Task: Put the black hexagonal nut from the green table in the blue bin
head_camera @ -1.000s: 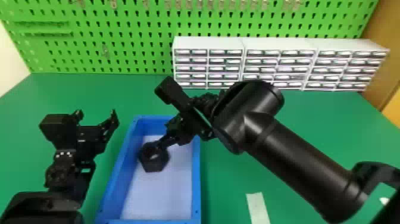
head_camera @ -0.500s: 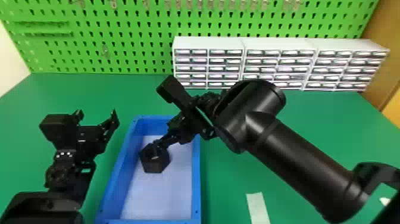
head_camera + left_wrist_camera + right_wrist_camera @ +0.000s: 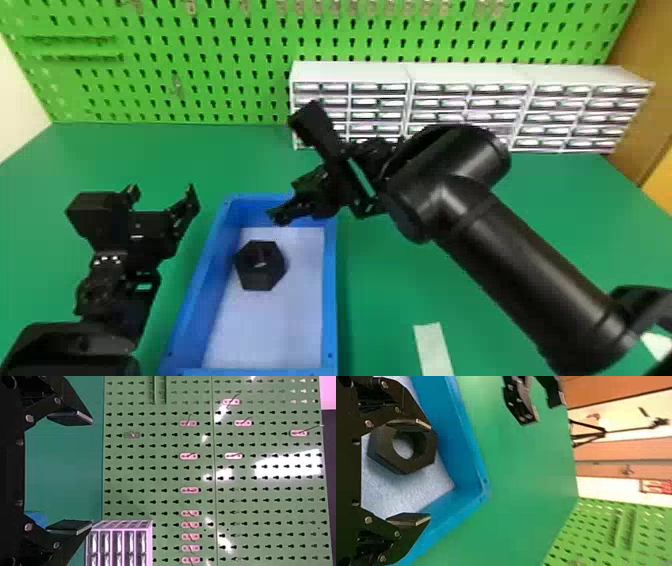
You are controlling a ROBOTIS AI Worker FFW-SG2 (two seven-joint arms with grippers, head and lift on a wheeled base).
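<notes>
Right pincer (image 3: 287, 202) near nut (image 3: 260, 279) in bin (image 3: 330, 300)

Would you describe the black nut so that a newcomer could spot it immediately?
On the green table, find the blue bin with the pale lining. The black nut rests on that lining: a chunky hexagon with a round hole, unlike the jointed black arms nearby.

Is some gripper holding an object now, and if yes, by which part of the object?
Nothing is held. The left gripper and right gripper are open, and the nut lies in the bin.
</notes>
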